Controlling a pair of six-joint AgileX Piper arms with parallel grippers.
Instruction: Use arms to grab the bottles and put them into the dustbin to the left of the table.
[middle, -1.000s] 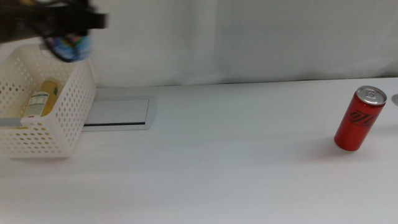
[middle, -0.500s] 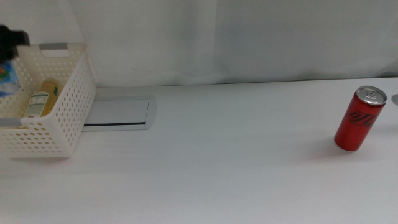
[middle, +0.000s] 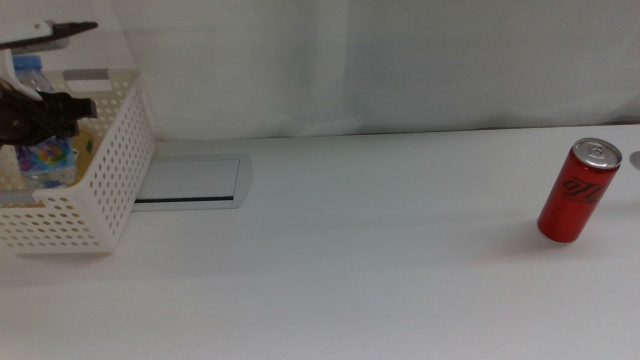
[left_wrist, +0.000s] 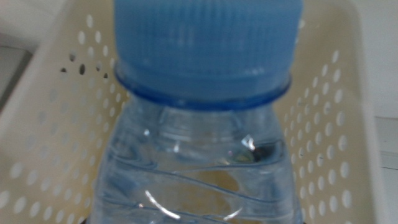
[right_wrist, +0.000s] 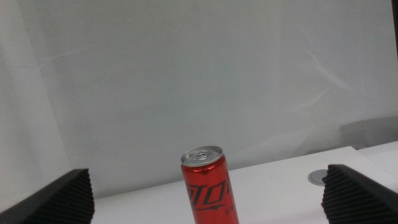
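A white perforated dustbin (middle: 100, 190) sits at the far left of the white table (middle: 360, 260). Inside it, the left gripper (middle: 40, 118) holds a clear water bottle (middle: 42, 160) with a blue cap (left_wrist: 205, 43), its fingers pinching the bottle, near the rim. Far across the table stands a red soda can (middle: 578, 191). The right gripper (right_wrist: 205, 199) faces that can, fingers (right_wrist: 56, 202) spread wide, not touching it.

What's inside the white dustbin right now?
Inside the dustbin, the left gripper holds the water bottle. A bit of yellow juice bottle shows behind; the rest is hidden.
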